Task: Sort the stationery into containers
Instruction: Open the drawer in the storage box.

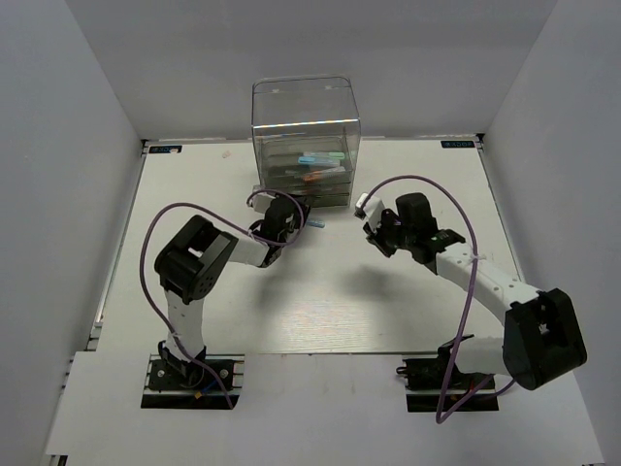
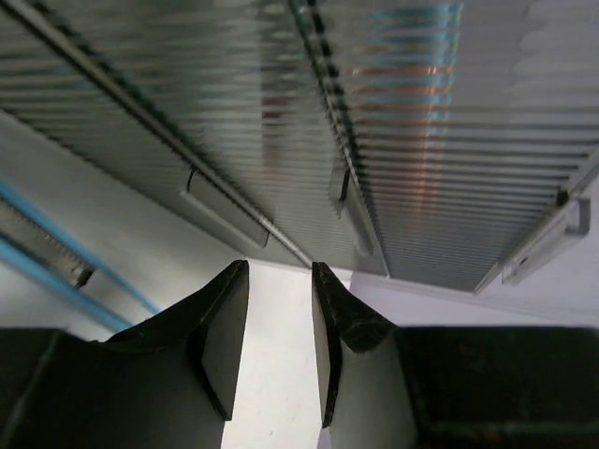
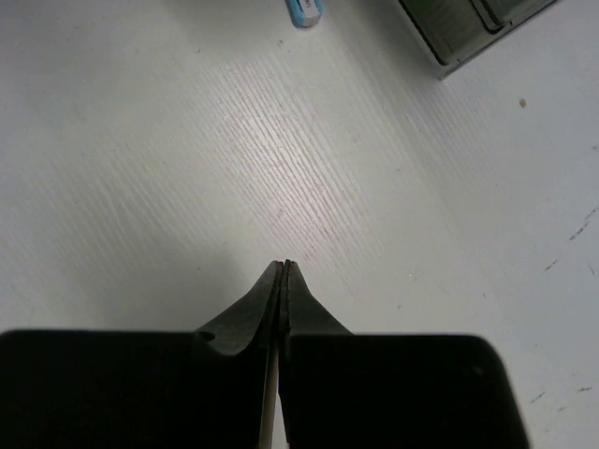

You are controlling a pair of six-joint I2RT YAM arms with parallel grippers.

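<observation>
1. Left wrist view: your left gripper [image 2: 281, 267] is released, and the gap between its 2 fingers shows only bare white table.
2. Just beyond those fingers you look at the ribbed front of the drawer unit [image 2: 421, 140]. Orange and light blue smears show through the plastic, too blurred to name as single pens.
3. Right wrist view: your right gripper [image 3: 284, 265] is clenched, fingertips pressed together. A thin pale line runs down between the fingers. You cannot tell whether it is an object or just the seam.
4. Ahead of it on the table [image 3: 187, 168] lies a light blue marker [image 3: 302, 11], cut off by the top edge. A corner of the drawer unit [image 3: 468, 23] is clipped at the upper right.
5. In the top external view, the left gripper [image 1: 288, 209] sits close to the foot of the drawer unit [image 1: 306, 116], and the light blue marker [image 1: 318, 222] lies just beside it on the table [image 1: 320, 311].
6. The right gripper [image 1: 373, 233] is near the marker, apart from it, on its other side.
7. Inside the smoky drawers you can make out light blue, orange and dark shapes. Their number and which drawer holds which are unclear.
</observation>
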